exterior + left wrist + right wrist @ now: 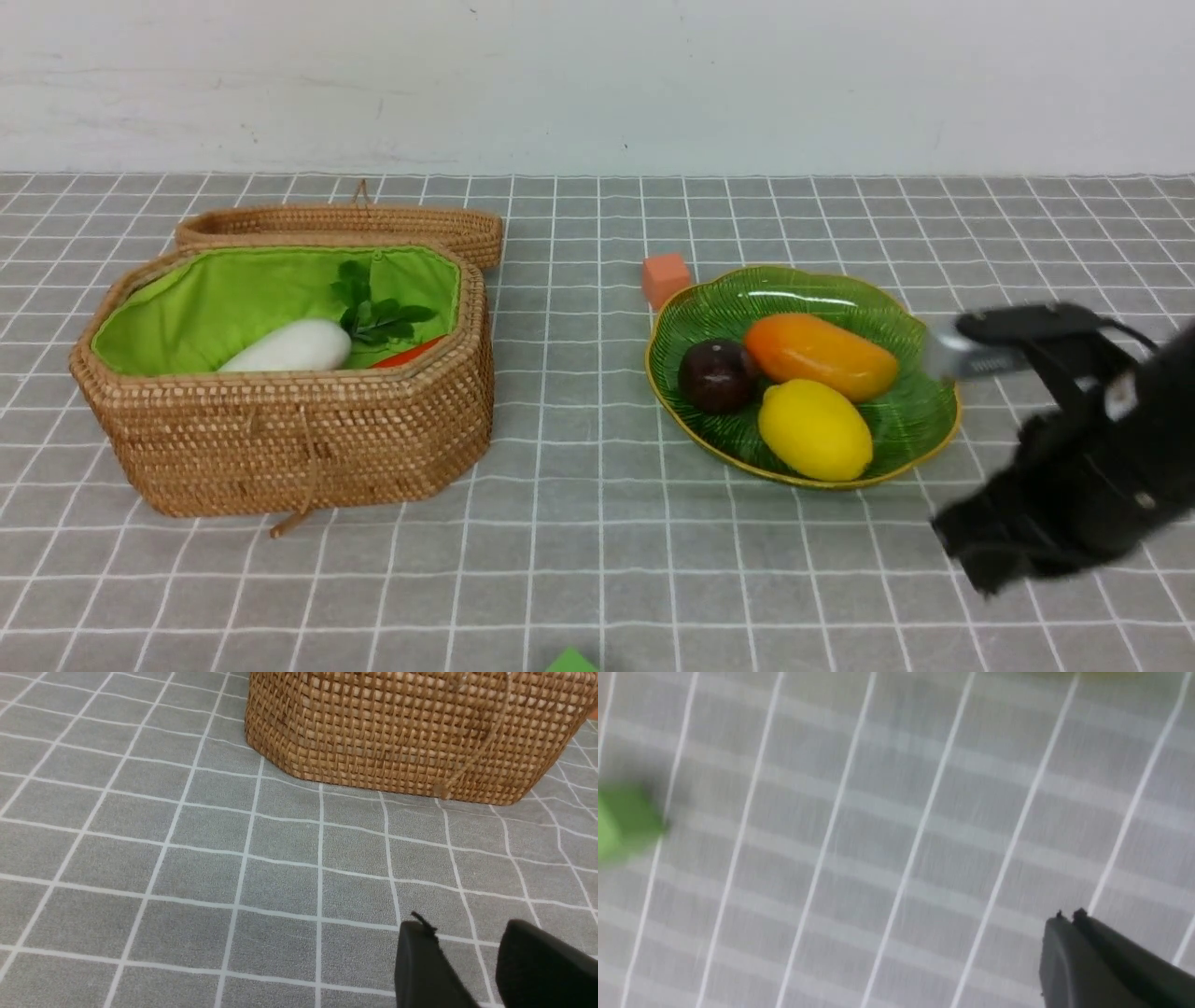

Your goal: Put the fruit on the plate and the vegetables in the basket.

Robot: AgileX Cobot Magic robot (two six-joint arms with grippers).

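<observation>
The wicker basket with green lining stands at the left, and its woven side shows along the top of the left wrist view. Inside lie a white radish with green leaves and a red-orange piece. On the green plate to the right rest a dark plum, an orange mango and a yellow lemon. My left gripper hovers open over bare cloth in front of the basket. The blurred right arm is beside the plate's right rim; my right gripper is shut, empty.
The basket's lid lies behind the basket. A small orange cube sits just behind the plate's left rim. A green cube pokes up at the near edge and shows as a blur in the right wrist view.
</observation>
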